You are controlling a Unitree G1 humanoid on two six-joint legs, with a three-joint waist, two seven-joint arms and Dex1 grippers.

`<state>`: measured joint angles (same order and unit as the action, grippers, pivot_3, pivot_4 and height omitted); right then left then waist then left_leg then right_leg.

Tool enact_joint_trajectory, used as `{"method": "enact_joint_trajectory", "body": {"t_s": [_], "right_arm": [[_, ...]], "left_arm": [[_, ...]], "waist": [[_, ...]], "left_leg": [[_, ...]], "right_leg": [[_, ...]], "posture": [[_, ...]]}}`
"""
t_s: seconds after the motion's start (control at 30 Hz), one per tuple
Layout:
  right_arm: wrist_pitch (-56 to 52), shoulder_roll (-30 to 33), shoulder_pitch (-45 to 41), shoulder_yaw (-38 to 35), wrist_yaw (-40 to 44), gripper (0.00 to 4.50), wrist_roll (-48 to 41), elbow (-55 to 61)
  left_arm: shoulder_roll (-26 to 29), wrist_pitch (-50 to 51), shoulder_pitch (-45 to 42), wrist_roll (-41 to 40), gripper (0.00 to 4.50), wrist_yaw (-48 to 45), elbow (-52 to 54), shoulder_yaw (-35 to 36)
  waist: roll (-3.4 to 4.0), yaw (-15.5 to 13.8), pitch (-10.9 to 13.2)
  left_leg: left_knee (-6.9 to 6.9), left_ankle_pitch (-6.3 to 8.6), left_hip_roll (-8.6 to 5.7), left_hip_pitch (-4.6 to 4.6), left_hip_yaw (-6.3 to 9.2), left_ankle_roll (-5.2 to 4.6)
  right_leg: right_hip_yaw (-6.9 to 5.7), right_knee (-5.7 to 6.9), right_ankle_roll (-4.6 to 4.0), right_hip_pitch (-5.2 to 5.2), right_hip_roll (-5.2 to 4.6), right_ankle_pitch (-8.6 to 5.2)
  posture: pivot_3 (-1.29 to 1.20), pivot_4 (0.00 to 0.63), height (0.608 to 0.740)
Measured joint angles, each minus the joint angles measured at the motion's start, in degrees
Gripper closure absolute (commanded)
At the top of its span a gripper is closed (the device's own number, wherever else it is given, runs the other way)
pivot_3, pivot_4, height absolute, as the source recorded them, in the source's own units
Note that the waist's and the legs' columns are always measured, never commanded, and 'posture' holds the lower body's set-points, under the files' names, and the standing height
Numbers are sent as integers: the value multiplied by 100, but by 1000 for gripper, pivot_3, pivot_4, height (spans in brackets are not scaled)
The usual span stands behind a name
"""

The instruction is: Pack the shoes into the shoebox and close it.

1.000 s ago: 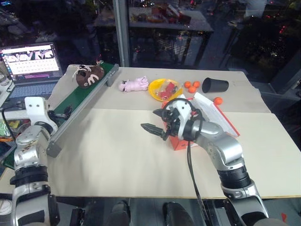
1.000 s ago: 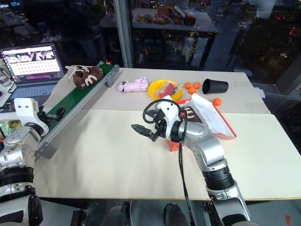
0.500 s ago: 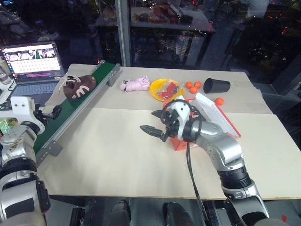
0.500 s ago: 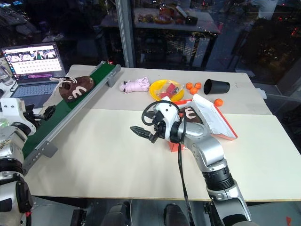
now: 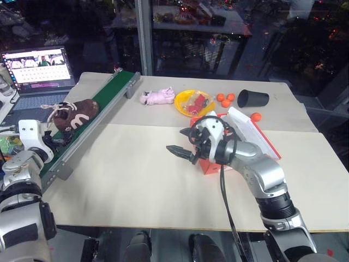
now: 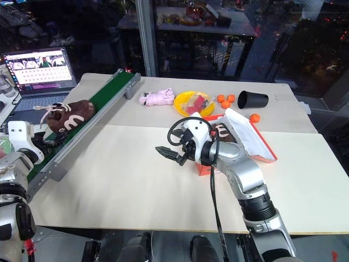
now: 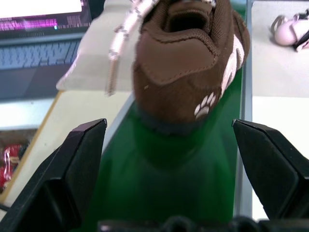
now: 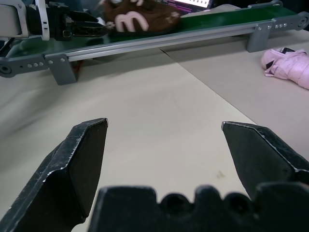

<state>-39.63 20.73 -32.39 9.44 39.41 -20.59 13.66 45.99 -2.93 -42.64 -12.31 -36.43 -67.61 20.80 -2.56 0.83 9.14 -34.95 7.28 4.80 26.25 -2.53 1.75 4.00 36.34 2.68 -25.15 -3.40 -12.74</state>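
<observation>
One dark brown shoe (image 5: 73, 113) with white laces and a white logo lies on the green conveyor belt (image 5: 106, 101) at the table's left. My left gripper (image 7: 169, 125) is open at the belt's near end, and the shoe's heel (image 7: 188, 72) is just ahead of its fingers, untouched. The red-orange shoebox (image 5: 206, 165) stands at mid-table with its lid (image 5: 253, 134) raised. A second brown shoe (image 6: 223, 131) lies inside it. My right gripper (image 5: 178, 152) hovers open and empty just left of the box, pointing toward the belt.
A pink plush toy (image 5: 158, 97), a yellow plate (image 5: 184, 103) with red items, four orange balls (image 5: 223, 100) and a black cup (image 5: 252, 98) sit along the table's far side. A laptop (image 5: 38, 68) stands left of the belt.
The shoe has travelled down the belt from near its far end to about its middle, close to my left gripper. The left hand shifted slightly outward. The right arm kept still.
</observation>
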Motion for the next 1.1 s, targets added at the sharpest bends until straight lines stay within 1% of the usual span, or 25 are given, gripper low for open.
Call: {"method": "enact_joint_trajectory", "body": {"t_s": [0.23, 0.27, 0.3, 0.33, 0.37, 0.4, 0.47, 0.53, 0.63, 0.7, 0.8, 0.83, 0.87, 0.93, 1.0, 1.1], "right_arm": [[-1, 149, 17, -12, -26, 0, -1, 75], [-1, 165, 22, -12, -38, 0, -2, 103], [-2, 176, 23, -12, -50, 0, -3, 121], [-2, 188, 25, -12, -66, 0, -3, 149], [-2, 204, 32, -12, -71, 0, -3, 169], [-3, 231, 39, -12, -76, 0, -4, 177], [-12, 259, 46, -11, -85, 0, -4, 180], [-17, 259, 46, -11, -90, 0, -9, 189], [-57, 257, 44, -19, -108, 0, -43, 190], [-139, 148, 31, -161, -161, 0, -158, 189], [-302, -108, -93, -496, -349, 0, -463, 186], [-559, -395, -197, -903, -615, 0, -809, 92], [-717, -602, -332, -1213, -824, 0, -1026, -30], [-1084, -1101, -762, -2022, -1471, 0, -1703, -321], [-1257, -1390, -1082, -2522, -1966, 0, -2194, -449], [-1430, -1552, -1228, -3043, -2531, 0, -2728, -568]], "left_arm": [[114, 3, -18, 150, 36, 70, -367, -52], [114, 3, -18, 151, 286, 64, -376, -52], [114, 3, -18, 154, 286, 49, -377, -54], [105, 3, -18, 154, 646, -28, -376, -55], [85, -2, -18, 146, 804, -90, -373, -53], [53, -8, -19, 138, 1249, -194, -343, -53], [-99, -9, -47, 107, 1678, -415, -218, -64], [-294, 12, -76, 91, 1890, -584, -40, -96], [-597, 201, -137, 59, 1920, -687, 341, -179], [-867, 467, -178, -73, 1920, -738, 897, -221], [-1133, 902, -227, -371, 1920, -757, 1905, -234], [-1316, 1241, -221, -517, 1920, -684, 2542, -271], [-1492, 1442, -230, -633, 1920, -636, 2957, -319], [-2019, 2009, -237, -888, 1920, -447, 4057, -566], [-2401, 2456, -234, -1078, 1920, -366, 4779, -881], [-2667, 2938, -213, -1264, 1920, -177, 5352, -1069]], "waist": [[-1, -8, 0], [-1, -21, 0], [-1, -34, 0], [-1, -53, 0], [-1, -63, 0], [-1, -84, -1], [-1, -137, -1], [-2, -163, -1], [-3, -159, -1], [-10, -151, 3], [-12, -119, 4], [-13, -106, 4], [-12, -106, 4], [-12, -118, 4], [-12, -119, 4], [-12, -50, 4]], "left_leg": [[-5, -1, 0, -1, 0, 2], [-8, 0, 0, -1, 0, 3], [-10, -1, 0, -1, 0, 3], [-11, 0, 0, -1, 0, 4], [-11, -1, 0, -1, 0, 5], [-12, -1, 0, -1, 0, 5], [-12, -1, -1, -1, -2, 5], [-13, -1, -1, 0, -2, 5], [-16, -2, 0, 6, -1, 4], [-17, -4, 0, 9, 0, 4], [-19, -28, 0, 9, 1, -33], [-19, -30, 0, 9, 3, -36], [-21, -30, 0, 9, 3, -36], [-26, -31, 0, 9, 8, -37], [-27, -31, -1, 9, 8, -37], [-24, -31, 0, 9, 11, -38]], "right_leg": [[0, 20, -2, -4, 0, -3], [0, 28, -2, -4, -1, -6], [-1, 33, -3, -4, -1, -8], [-1, 35, -4, -5, -2, -8], [-2, 35, -4, -5, -2, -8], [-2, 35, -5, -4, -2, -9], [-3, 35, -5, -3, -4, -11], [-3, 35, -5, -2, -4, -11], [-4, 36, -4, -3, -3, -11], [-4, 38, -4, -5, -1, -10], [-2, 38, -3, -5, 0, -10], [-1, 42, -2, -3, 0, -9], [-1, 45, -2, -3, -1, -9], [-1, 49, 1, 4, 0, -8], [-1, 45, 2, 5, 1, -7], [1, 46, 3, 3, 3, -7]], "posture": [[0, 150, 736], [0, 150, 736], [0, 150, 736], [0, 150, 736], [0, 150, 736], [0, 150, 736], [0, 150, 736], [0, 150, 736], [0, 150, 736], [0, 150, 736], [0, 150, 736], [0, 150, 736], [0, 150, 736], [0, 150, 736], [0, 150, 736], [0, 150, 736]]}}
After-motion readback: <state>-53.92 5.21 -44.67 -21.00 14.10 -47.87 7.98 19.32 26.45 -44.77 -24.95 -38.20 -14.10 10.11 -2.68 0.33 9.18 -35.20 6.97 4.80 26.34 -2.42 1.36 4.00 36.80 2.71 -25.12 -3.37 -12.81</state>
